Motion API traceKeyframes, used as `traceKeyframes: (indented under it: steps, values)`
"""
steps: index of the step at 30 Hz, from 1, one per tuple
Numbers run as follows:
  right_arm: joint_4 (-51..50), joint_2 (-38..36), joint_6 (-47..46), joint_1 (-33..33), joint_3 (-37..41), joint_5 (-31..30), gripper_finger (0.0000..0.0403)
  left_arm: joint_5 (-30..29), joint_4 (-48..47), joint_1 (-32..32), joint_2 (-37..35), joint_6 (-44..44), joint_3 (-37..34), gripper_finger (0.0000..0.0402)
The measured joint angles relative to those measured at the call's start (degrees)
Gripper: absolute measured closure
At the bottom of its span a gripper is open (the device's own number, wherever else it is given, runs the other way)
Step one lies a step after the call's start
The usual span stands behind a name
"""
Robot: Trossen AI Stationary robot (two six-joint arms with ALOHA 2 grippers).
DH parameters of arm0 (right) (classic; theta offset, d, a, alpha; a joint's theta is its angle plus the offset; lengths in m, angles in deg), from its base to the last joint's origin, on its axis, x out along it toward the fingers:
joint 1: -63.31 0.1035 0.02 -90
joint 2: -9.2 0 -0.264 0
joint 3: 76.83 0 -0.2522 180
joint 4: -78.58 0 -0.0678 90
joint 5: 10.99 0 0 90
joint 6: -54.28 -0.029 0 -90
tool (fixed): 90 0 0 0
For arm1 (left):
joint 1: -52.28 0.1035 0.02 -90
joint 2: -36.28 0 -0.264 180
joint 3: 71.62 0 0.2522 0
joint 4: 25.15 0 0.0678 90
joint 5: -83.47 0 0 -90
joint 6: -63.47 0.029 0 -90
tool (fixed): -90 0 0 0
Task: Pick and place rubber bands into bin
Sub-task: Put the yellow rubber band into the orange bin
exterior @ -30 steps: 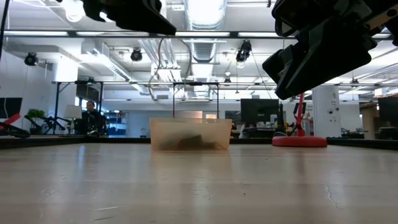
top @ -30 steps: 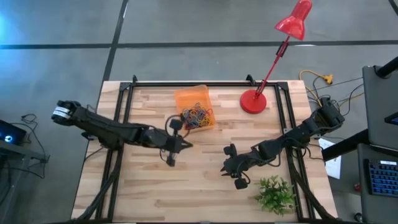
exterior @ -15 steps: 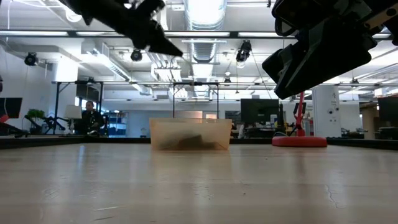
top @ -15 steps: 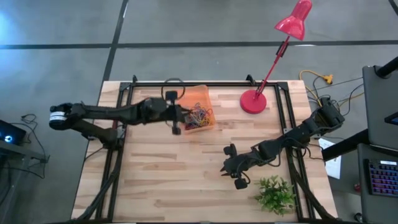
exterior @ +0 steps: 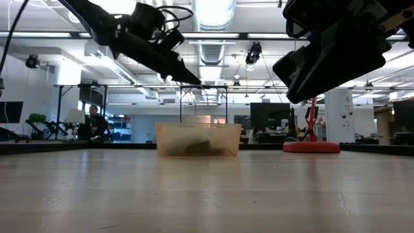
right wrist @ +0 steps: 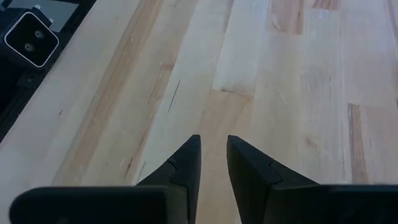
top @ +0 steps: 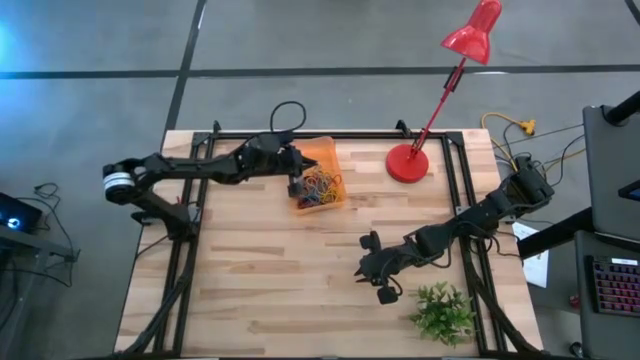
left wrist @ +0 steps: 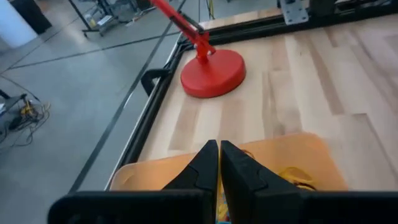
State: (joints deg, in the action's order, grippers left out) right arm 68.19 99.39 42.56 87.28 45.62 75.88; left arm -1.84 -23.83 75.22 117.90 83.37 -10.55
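Note:
The orange bin [top: 322,160] stands at the table's far middle, with several coloured rubber bands [top: 320,187] heaped inside it. My left gripper [top: 296,184] hangs shut over the bin's left part, well above its rim [exterior: 197,82]. In the left wrist view the fingers [left wrist: 219,152] lie together above the bin [left wrist: 311,155], and a thin yellow band shows between them. My right gripper [top: 364,272] hovers over bare wood right of the middle, toward the near edge. Its fingers [right wrist: 213,142] are slightly open with nothing between them.
A red desk lamp stands with its round base [top: 407,162] right of the bin, its arm leaning up and to the right. A small green plant [top: 440,312] sits at the near right. Black frame rails [top: 200,200] run along the table's sides and far edge.
My left gripper has swung from the middle of the table toward the far edge and now hangs over the bin. It has stayed shut throughout.

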Motion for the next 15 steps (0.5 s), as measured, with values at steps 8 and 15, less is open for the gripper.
traceKeyframes:
  steps: [8,15]
  values:
    - [0.3,0.0,-0.1,0.0,-0.1,0.0,0.0328,0.0,3.9,0.1,2.3,-1.4,0.0,0.0401]
    - [0.1,0.0,5.7,0.0,-0.1,0.0,0.0338,0.2,4.3,-0.1,1.0,-1.5,0.0,0.0400]
